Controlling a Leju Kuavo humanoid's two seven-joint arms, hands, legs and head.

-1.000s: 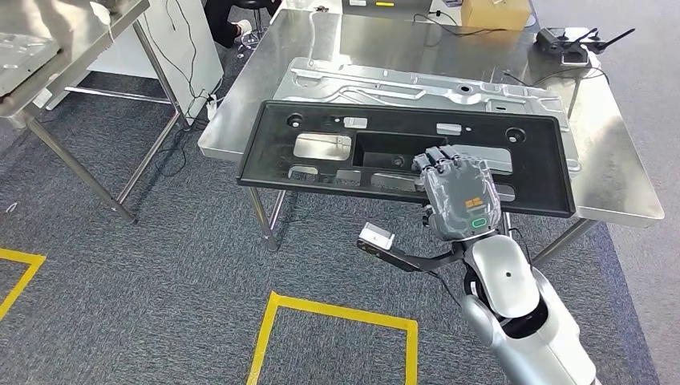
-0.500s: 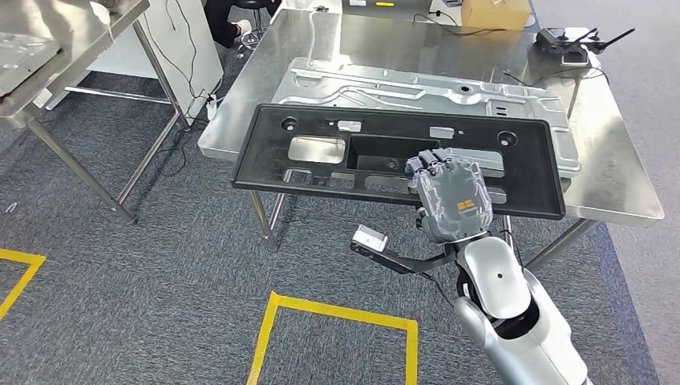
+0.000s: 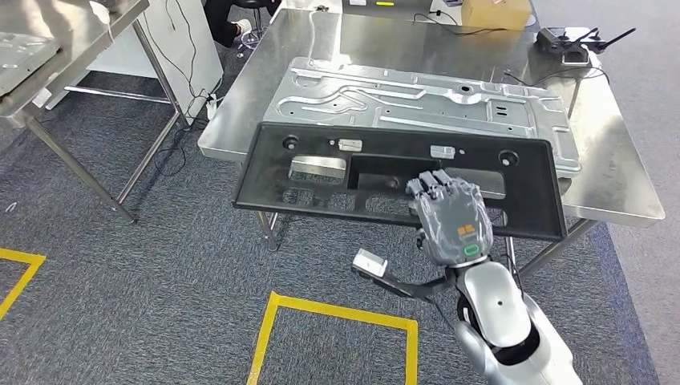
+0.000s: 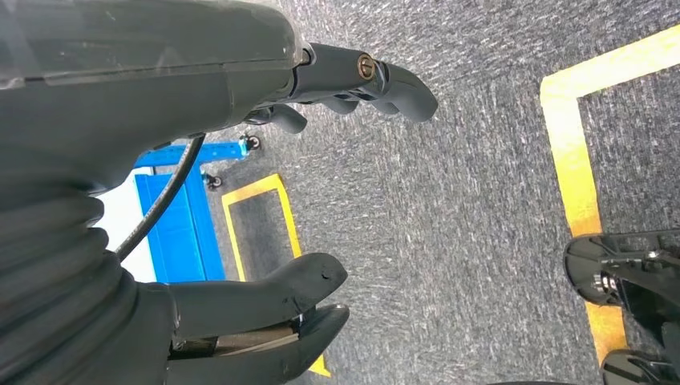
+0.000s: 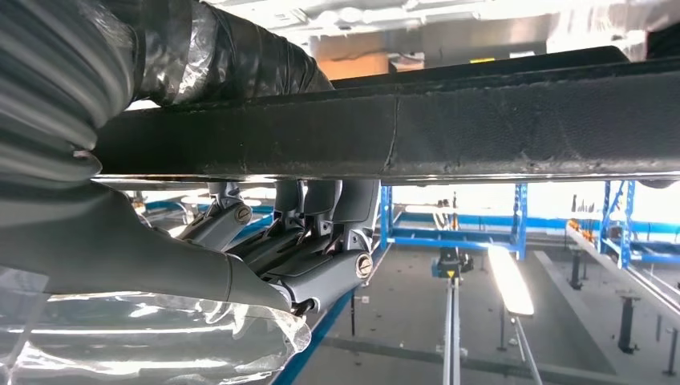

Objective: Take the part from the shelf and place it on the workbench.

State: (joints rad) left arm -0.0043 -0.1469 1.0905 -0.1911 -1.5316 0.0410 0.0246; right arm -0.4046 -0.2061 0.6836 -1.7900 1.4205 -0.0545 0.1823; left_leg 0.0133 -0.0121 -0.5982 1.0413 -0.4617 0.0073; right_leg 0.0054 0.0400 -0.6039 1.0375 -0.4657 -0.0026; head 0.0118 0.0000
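My right hand [image 3: 451, 218] grasps the black panel's [image 3: 321, 172] near edge over the table [image 3: 617, 160]; left fingers [image 4: 377, 76] look released, empty.

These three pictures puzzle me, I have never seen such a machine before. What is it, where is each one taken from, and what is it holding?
It is a walking robot with two arms. The big picture looks down from its head: its right hand grips a black plastic panel over a steel table where a grey metal sheet lies. The other two come from wrist cameras. One shows the right hand's fingers hooked under the panel's edge. The other shows the left hand holding nothing above the carpet.
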